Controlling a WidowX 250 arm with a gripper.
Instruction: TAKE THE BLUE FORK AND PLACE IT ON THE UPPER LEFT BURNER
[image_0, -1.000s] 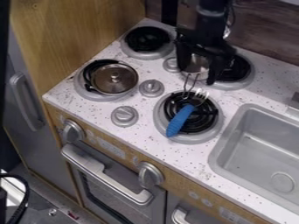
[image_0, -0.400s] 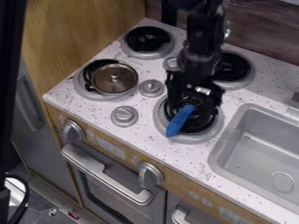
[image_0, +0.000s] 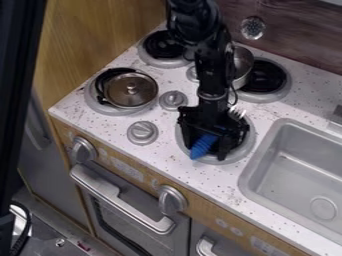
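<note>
From above and in front of the countertop (image_0: 220, 182), we look down at a slant across its front edge toward its back edge and the wall (image_0: 300, 42), near enough that the frame cuts through the sink (image_0: 245, 172).

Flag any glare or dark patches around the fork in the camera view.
Camera view: the black gripper blends into the dark burner, blue handle stands out, and bright highlights run along the oven handle.
</note>
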